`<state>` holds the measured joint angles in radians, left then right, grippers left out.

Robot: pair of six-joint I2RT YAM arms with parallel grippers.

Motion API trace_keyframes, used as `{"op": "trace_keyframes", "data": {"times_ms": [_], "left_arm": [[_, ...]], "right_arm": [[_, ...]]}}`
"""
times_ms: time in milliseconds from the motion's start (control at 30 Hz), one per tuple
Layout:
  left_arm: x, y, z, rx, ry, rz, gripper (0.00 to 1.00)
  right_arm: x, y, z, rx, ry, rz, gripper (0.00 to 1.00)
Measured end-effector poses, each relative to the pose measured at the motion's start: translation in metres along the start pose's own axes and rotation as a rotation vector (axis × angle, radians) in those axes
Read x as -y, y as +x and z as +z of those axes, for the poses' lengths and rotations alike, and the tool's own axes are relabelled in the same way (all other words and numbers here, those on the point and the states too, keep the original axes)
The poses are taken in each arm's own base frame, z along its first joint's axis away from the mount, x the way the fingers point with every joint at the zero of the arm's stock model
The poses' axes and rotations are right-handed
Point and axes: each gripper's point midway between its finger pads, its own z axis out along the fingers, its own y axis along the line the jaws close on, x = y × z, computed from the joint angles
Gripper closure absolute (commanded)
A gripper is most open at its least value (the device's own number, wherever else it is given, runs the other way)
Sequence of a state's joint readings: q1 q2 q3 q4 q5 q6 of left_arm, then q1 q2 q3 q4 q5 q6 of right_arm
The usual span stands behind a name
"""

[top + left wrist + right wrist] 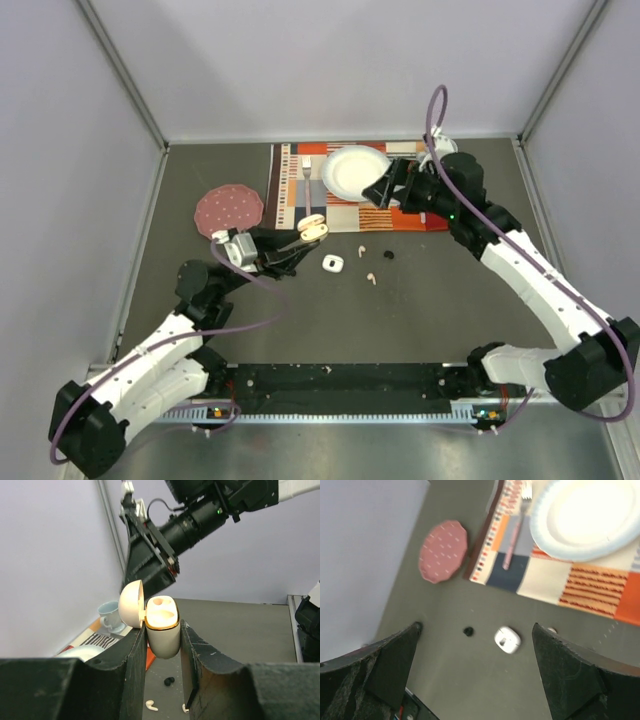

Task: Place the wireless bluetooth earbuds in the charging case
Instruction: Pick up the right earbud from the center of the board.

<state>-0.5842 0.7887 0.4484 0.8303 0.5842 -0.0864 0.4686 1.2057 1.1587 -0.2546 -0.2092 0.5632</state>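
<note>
My left gripper (304, 239) (163, 631) is shut on a cream charging case (312, 228) (162, 626) with a gold rim. It holds the case upright above the table, with the lid (131, 603) swung open and both sockets empty. On the dark table below lie two pale earbuds (362, 249) (371, 277) (151, 706) and a black earbud (388, 254) (169, 681) (468, 631). My right gripper (383, 190) (476, 626) hangs wide open high over the mat's edge, holding nothing.
A small white rounded case (332, 263) (507, 639) lies beside the earbuds. Behind them is a striped placemat (300, 185) with a white plate (352, 170) (590, 520) and a fork (515, 535). A pink round coaster (228, 209) (442, 551) lies left, and a pale blue mug (107, 616) stands at the placemat's right end.
</note>
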Motion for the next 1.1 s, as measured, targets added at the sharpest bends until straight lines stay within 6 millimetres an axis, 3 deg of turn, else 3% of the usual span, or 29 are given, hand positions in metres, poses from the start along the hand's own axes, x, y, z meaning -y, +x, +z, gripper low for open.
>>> {"op": "trace_keyframes", "data": {"times_ms": [100,267,367,700,1100], "left_arm": [[-0.004,0.0,-0.003,-0.002,-0.008,-0.015,1.0],[-0.012,-0.002,-0.013,0.025,-0.019,-0.043,1.0],[-0.017,-0.001,-0.02,0.045,-0.029,-0.062,1.0],[-0.011,-0.013,-0.026,0.11,0.017,-0.104,1.0],[-0.005,-0.009,-0.027,0.089,0.047,-0.123,1.0]], "right_arm": [[0.022,0.027,0.01,-0.083,0.059,-0.007,0.13],[0.066,0.092,0.017,-0.276,0.16,-0.017,0.25],[0.08,0.114,0.018,-0.35,0.191,-0.036,0.32],[0.095,0.167,0.032,-0.512,0.244,-0.161,0.42],[0.114,0.203,0.038,-0.612,0.312,-0.192,0.53]]}}
